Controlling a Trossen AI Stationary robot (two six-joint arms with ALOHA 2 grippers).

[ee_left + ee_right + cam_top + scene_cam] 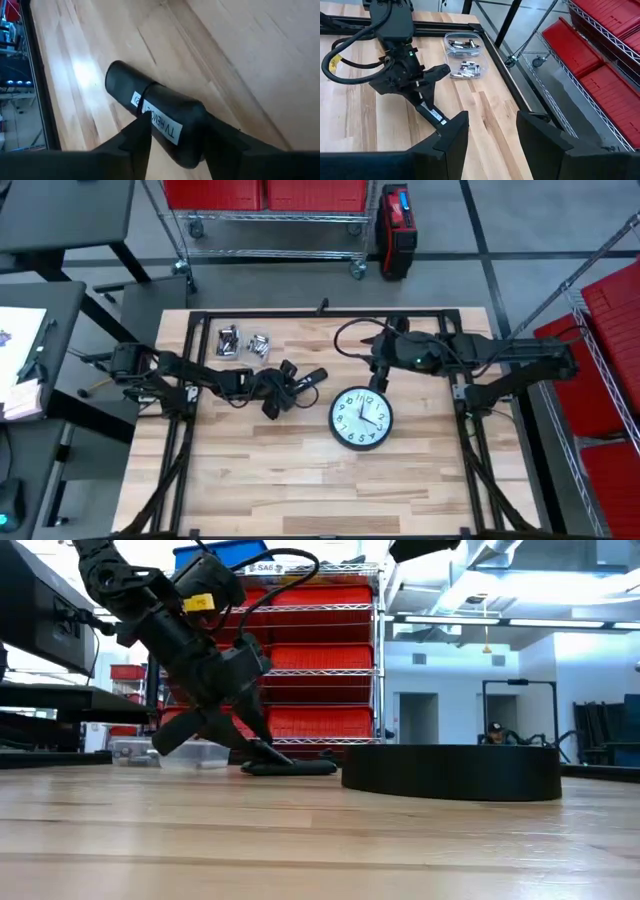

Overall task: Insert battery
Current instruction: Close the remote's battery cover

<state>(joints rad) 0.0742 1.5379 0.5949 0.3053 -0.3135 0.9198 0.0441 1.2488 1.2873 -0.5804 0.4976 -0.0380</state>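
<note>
A black remote (pixel 150 112) with a white label lies on the wooden table, left of a round wall clock (pixel 361 418) that lies flat, face up. My left gripper (pixel 287 394) is shut on the remote's near end. The remote's far end (pixel 318 376) points toward the table's far right. Several batteries sit in two clear tubs (pixel 232 340) (pixel 260 347) at the far left. My right gripper (pixel 490 135) hovers open over the clock's far rim (pixel 378 385), with nothing between its fingers. My left gripper pinches the remote's two long sides between its two fingers (pixel 140 131), at the end with the label (pixel 160 122). The fingers slant down from the table's left and lie along the remote. In the low view the remote (pixel 290 768) rests flat on the table.
A black frame (pixel 320 313) runs along the table's far edge and sides. The near half of the table (pixel 320 490) is bare wood. Beyond the far edge stand a wire shelf rack with red bins (pixel 310 650) and a red-and-black case (pixel 396 228).
</note>
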